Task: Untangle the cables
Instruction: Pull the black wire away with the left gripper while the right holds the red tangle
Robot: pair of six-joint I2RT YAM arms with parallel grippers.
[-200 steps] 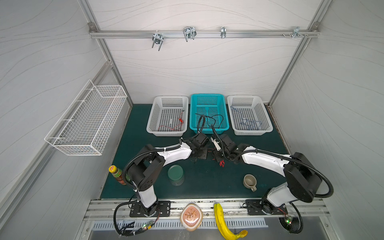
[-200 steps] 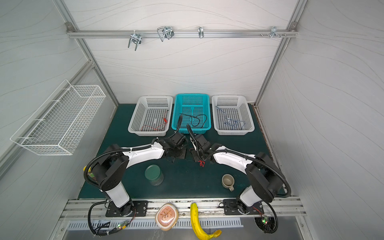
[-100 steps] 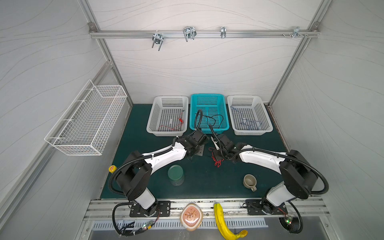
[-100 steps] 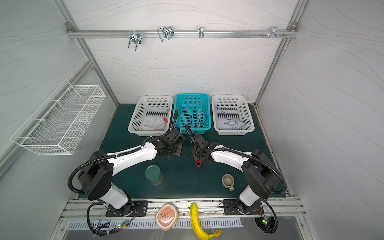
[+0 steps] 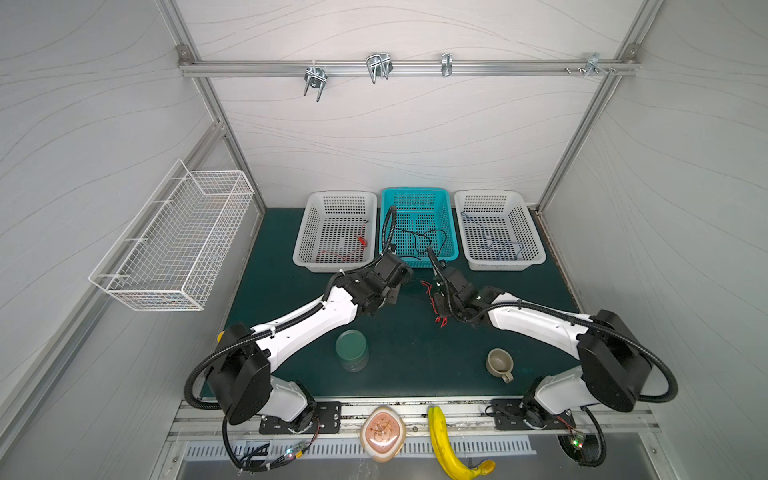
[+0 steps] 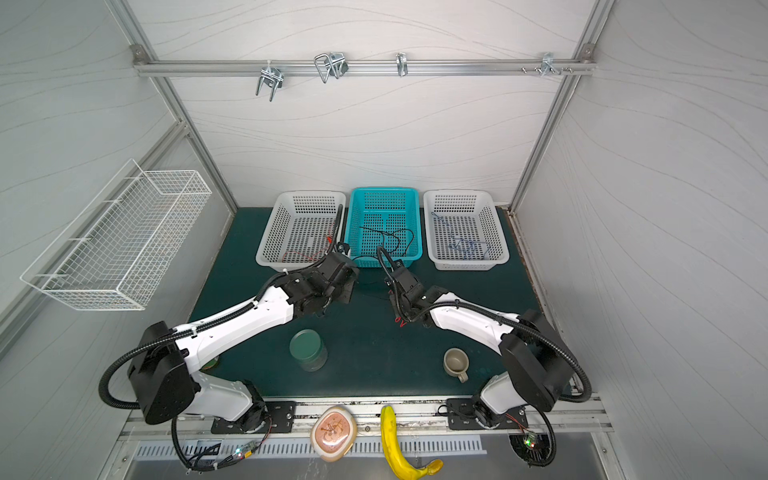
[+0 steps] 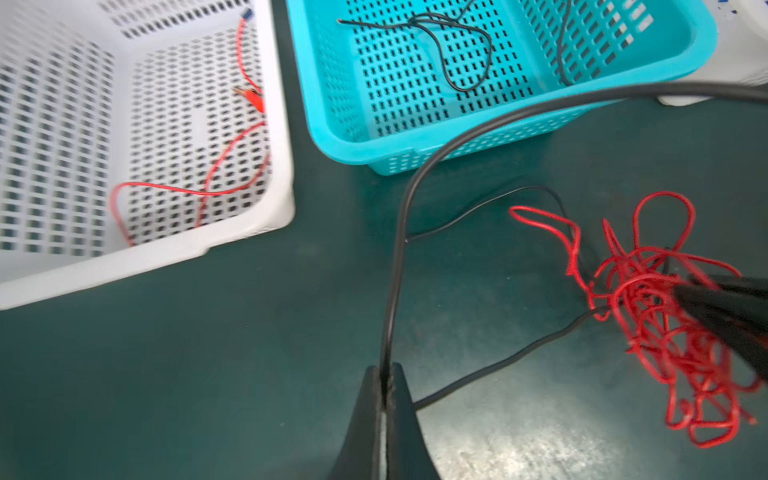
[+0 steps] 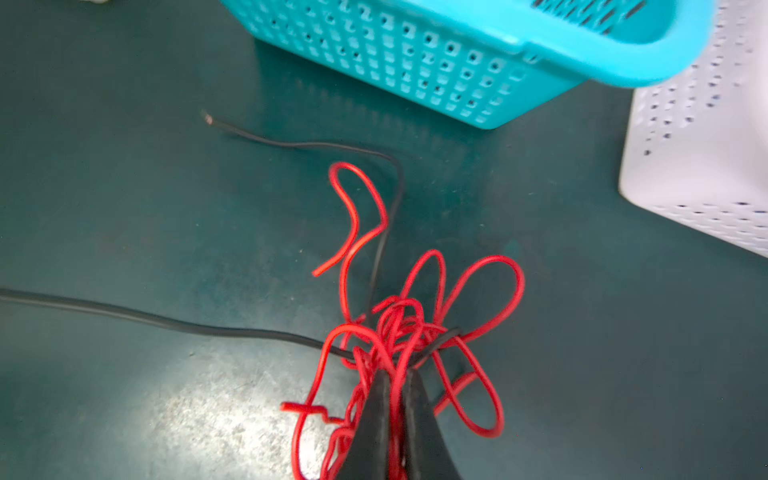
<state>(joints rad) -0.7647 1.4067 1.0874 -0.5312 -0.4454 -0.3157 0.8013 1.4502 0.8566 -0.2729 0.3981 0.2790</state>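
Bright even light; glare on mat (image 8: 216,415); white basket (image 7: 124,259) motion-blurred; top views edge-warped.

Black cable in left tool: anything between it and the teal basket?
Only a thin black cable on the mat between them. But the black cable, pinched in the left tool, runs into the red tangle clamped by the right tool; that snag may hold it.

Three perforated baskets: two white, the left white basket (image 5: 309,226) and right white basket (image 5: 528,226), and one teal basket (image 5: 415,199). One wire basket (image 5: 174,237), two robot arms (image 5: 307,324), one green jar (image 5: 352,350), one mug (image 5: 498,365), one banana (image 5: 442,444), four metal hooks (image 5: 313,81). On the mat (image 5: 415,353), one red tangle (image 7: 665,324), strands uncountable, and at least one loose black cable (image 7: 392,291).
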